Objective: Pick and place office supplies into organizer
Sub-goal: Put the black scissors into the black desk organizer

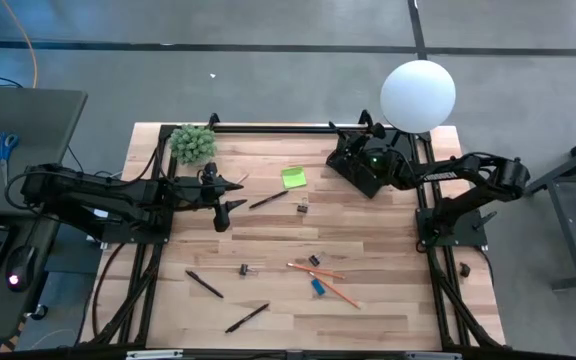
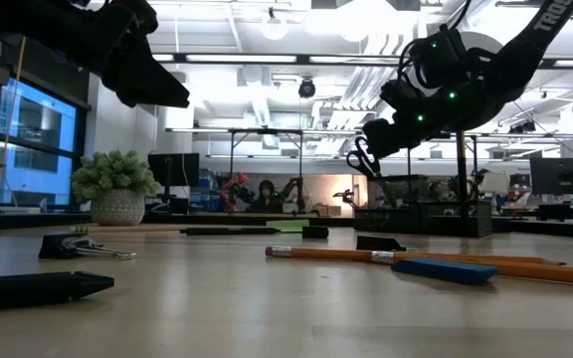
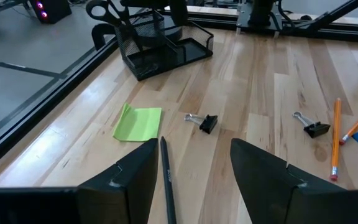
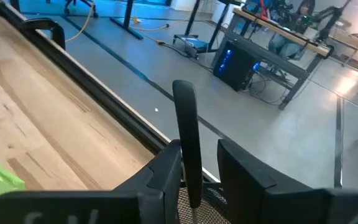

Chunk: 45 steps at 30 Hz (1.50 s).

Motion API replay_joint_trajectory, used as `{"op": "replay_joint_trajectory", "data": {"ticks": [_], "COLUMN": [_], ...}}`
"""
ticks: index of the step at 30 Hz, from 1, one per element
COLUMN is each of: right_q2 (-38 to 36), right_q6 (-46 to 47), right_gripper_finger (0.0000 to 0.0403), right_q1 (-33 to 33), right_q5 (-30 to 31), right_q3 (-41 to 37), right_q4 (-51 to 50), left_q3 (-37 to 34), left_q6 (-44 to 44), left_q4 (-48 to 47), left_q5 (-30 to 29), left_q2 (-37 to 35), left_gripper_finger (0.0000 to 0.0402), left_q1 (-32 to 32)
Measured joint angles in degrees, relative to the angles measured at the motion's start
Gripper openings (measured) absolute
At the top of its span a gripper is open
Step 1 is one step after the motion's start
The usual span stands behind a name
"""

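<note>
High view: overhead, straight down on whole surface [image 1: 268, 230]. Low view: surface height, level toward room. Wrist views: close, past own fingers. Organizer [image 1: 360, 165] shared by high and left wrist [image 3: 160, 46].

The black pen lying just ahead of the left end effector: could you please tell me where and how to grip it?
Take the black pen mid-barrel from straight above, fingers across it: it lies flat, clear of the sticky-note pad, roughly in line with the open left end effector. The right end effector is busy holding scissors.
</note>
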Motion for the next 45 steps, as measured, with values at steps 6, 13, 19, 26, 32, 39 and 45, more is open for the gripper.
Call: {"op": "replay_joint_trajectory", "data": {"ticks": [6, 13, 19, 26, 32, 39, 45], "right_q2": [0.0, 0.0, -0.1, -0.2, -0.3, -0.3, -0.3], "right_q6": [-1.2, -1.5, -1.8, -6.8, -3.0, 6.8, 9.7], "right_gripper_finger": [0.0033, 0.0034, 0.0013, 0.0026, 0.0011, 0.0027, 0.0021], "right_q1": [0.0, 0.2, 1.6, 6.3, 7.5, 4.7, 1.7], "right_q5": [-1.4, 1.1, 2.5, 9.9, 10.1, 10.0, 4.5], "right_q3": [0.0, 0.0, 0.0, 3.4, 12.9, 21.2, 21.1], "right_q4": [0.0, 0.4, 0.5, -2.3, -21.2, -42.9, -43.2], "left_q3": [0.0, 0.0, 0.0, 0.0, 0.0, 0.0, 0.0], "left_q6": [0.0, 0.0, 0.0, 0.0, 0.0, 0.0, 0.0], "left_q4": [0.0, -0.2, -0.2, -0.3, -0.6, -0.9, -1.0], "left_q5": [0.0, 0.0, 0.0, 0.0, 0.0, 0.0, 0.0], "left_q2": [0.0, 0.0, 0.0, 0.0, 0.0, 0.0, 0.0], "left_gripper_finger": [0.0188, 0.0189, 0.0189, 0.0188, 0.0188, 0.0189, 0.0189], "left_q1": [0.0, 0.0, 0.0, 0.0, 0.0, 0.0, 0.0]}}
